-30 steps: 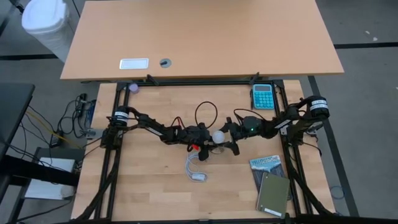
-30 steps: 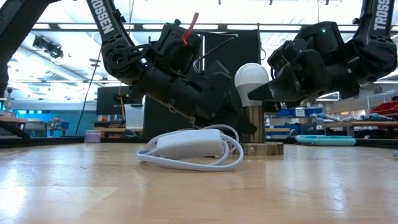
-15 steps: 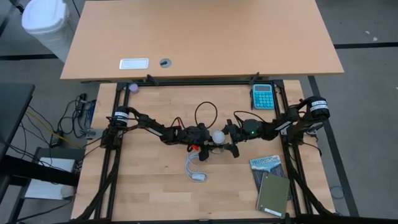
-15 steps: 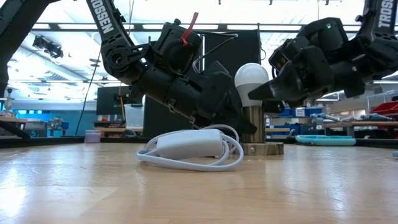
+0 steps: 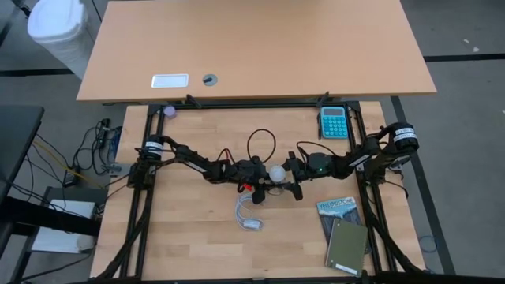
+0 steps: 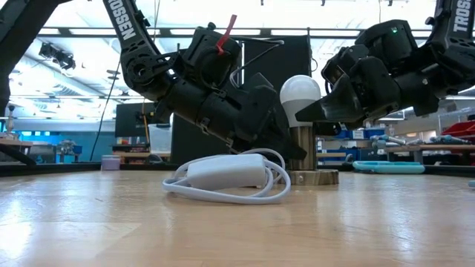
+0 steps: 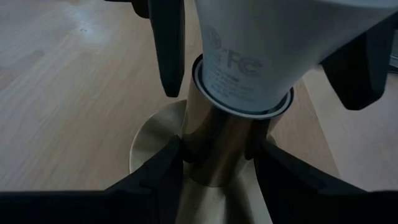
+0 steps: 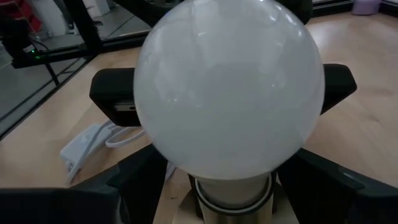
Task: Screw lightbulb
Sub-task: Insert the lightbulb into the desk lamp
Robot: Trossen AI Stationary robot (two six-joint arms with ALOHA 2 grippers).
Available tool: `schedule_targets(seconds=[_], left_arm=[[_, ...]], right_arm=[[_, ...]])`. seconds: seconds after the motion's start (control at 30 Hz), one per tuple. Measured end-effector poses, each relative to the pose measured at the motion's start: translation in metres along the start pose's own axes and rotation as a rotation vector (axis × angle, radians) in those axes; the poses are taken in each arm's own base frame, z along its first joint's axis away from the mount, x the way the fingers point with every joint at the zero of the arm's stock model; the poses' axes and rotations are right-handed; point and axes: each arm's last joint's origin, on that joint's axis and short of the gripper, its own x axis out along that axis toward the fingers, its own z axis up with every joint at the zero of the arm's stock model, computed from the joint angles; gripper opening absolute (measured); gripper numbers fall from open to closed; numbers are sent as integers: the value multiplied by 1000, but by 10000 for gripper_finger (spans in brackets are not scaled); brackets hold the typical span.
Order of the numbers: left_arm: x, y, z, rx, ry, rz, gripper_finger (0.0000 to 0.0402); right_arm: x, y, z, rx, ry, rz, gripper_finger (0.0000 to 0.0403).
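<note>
Since a second ago, the right gripper [image 6: 308, 113] has tilted a little in the low view, its wrist riding slightly higher, while the lightbulb [image 6: 300, 98] and the left arm keep their places.

Seated upright in a brass socket [image 6: 301, 152], the lightbulb stands near the middle of the wooden table [image 5: 197, 237]; its white globe rises above the brass stem, and a white collar with grey printing meets the stem's rim (clearest in the left wrist view [image 7: 249, 68]). The socket's flat round base [image 7: 149, 143] rests on the table.

From the left of the bulb, the left gripper [image 7: 214, 146] clamps the brass stem just below the bulb's collar, one dark finger [image 7: 158, 171] pressed on each side of it. From the right of the bulb, the right gripper's fingers [image 8: 311, 180] sit spread on either side of the globe's lower half [image 8: 230, 87], very close to it; whether they touch the glass cannot be told.

Just in front of the socket, toward the low camera, a white cord with an inline switch [image 6: 226, 176] lies coiled on the table. Well to the right of the bulb, a blue calculator [image 5: 333, 122] lies at the table's far edge, and a booklet [image 5: 337, 208] with a green notebook [image 5: 346, 246] lies at the near right.
</note>
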Motion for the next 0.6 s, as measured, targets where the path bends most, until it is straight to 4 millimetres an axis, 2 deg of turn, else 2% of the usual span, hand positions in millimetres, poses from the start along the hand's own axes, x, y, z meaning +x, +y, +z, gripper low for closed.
schedule_targets(seconds=[0.37,0.6], left_arm=[[0,0,0,-8,-1,3,188],[0,-2,-1,26,16,-72,188]], right_arm=[[0,0,0,0,1,1,292],[0,2,-1,-59,24,117,292]])
